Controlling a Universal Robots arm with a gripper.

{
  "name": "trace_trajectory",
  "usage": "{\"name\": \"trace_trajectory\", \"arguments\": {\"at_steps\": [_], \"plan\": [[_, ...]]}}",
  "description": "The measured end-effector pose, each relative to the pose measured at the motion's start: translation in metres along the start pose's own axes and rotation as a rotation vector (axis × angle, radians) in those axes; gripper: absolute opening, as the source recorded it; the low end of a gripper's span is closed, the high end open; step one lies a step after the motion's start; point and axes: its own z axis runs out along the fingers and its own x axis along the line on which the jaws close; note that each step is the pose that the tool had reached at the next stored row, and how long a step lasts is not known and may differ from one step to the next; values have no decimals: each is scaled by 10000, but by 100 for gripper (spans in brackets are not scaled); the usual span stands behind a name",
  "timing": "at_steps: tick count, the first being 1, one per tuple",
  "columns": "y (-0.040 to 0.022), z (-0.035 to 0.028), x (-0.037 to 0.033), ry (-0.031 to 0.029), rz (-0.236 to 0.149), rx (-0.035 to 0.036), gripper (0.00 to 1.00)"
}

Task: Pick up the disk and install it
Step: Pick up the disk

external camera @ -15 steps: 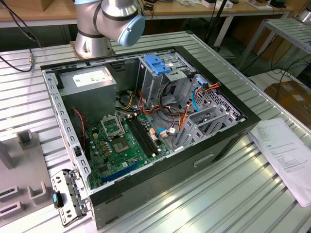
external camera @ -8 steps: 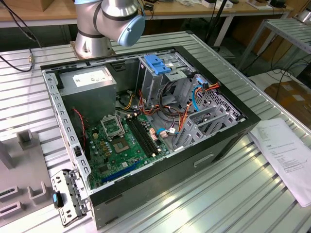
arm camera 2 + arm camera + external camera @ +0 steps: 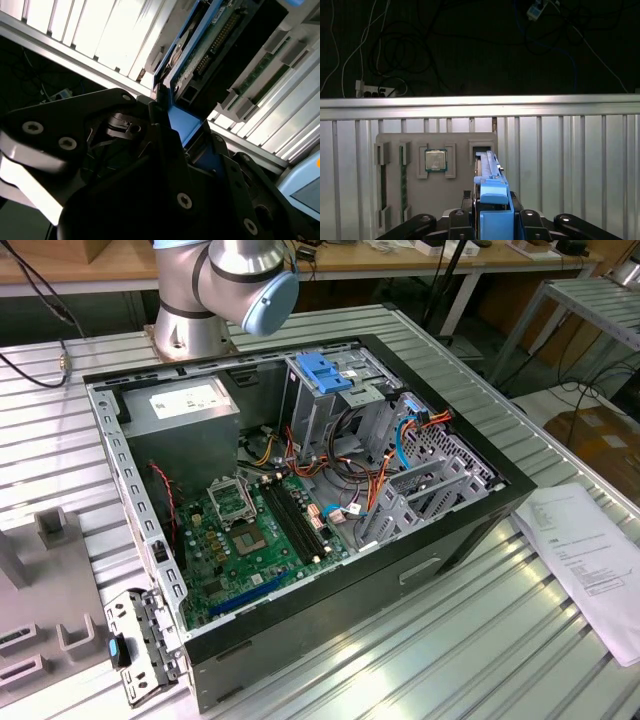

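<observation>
One open computer case (image 3: 420, 570) sits mid-table in the exterior view. A grey drive cage (image 3: 312, 412) is at its one o'clock, a perforated bracket (image 3: 140, 645) at seven, and a paper sheet (image 3: 590, 560) at four. In the first wrist view the disk (image 3: 487, 165), thin grey metal framed in bright blue, stands edge-on over a grey fixture plate (image 3: 455, 200) near a processor chip (image 3: 435, 160). The gripper (image 3: 493, 217) pinches its blue frame.

In both wrist views we see the disk (image 3: 489, 169) (image 3: 207, 45) standing on edge, its bright blue carrier frame pinched between the jaws and its green circuit board exposed only in the second.
</observation>
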Motion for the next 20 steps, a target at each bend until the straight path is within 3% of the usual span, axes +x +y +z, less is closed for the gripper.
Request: {"name": "trace_trajectory", "arguments": {"at_steps": [16,20], "plan": [[0,-22,0,1,0,-2,37],[-1,-69,-1,0,0,0,37]]}}
